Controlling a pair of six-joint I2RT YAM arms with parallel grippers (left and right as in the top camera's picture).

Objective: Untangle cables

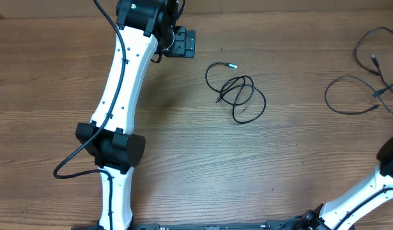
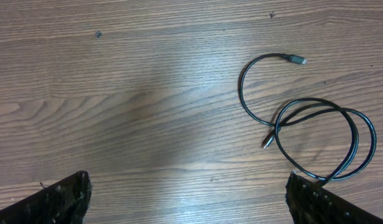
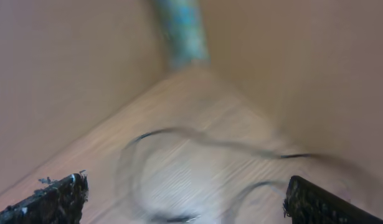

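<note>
Overhead, my left arm (image 1: pixel 123 83), white with black joints, reaches up the left side of the brown wood-grain table (image 1: pixel 183 153). A thin black cord with a small silvery plug (image 1: pixel 239 96) lies in loose overlapping loops near the middle of the table. It is to the right of that arm, and nothing touches it. Through the left wrist camera, the left hand (image 2: pixel 186 186) hangs above bare wood with its two black fingers (image 2: pixel 60 199) spread wide and nothing between them. The looped cord lies up and to the right of the gap, and its lower curve runs just beside the right-side finger. The hand is well above the cord, so they do not touch. One plug end (image 2: pixel 297 60) points away at the top of the loop, and a second end (image 2: pixel 266 142) sticks out to the left of the loops. At the table's right edge, well apart from the first cord, more thin black cords with small plug ends (image 1: pixel 375 92) sprawl in open strands. My white right arm (image 1: pixel 365 191) enters from the lower right corner. The right wrist picture is badly blurred. The right hand (image 3: pixel 185 186) shows its fingers (image 3: pixel 57 202) set wide apart and holding nothing, and smeared dark strands (image 3: pixel 172 132) lie on the wood beyond them. A blue-green strip (image 3: pixel 182 31) at the top is too blurred to identify.
</note>
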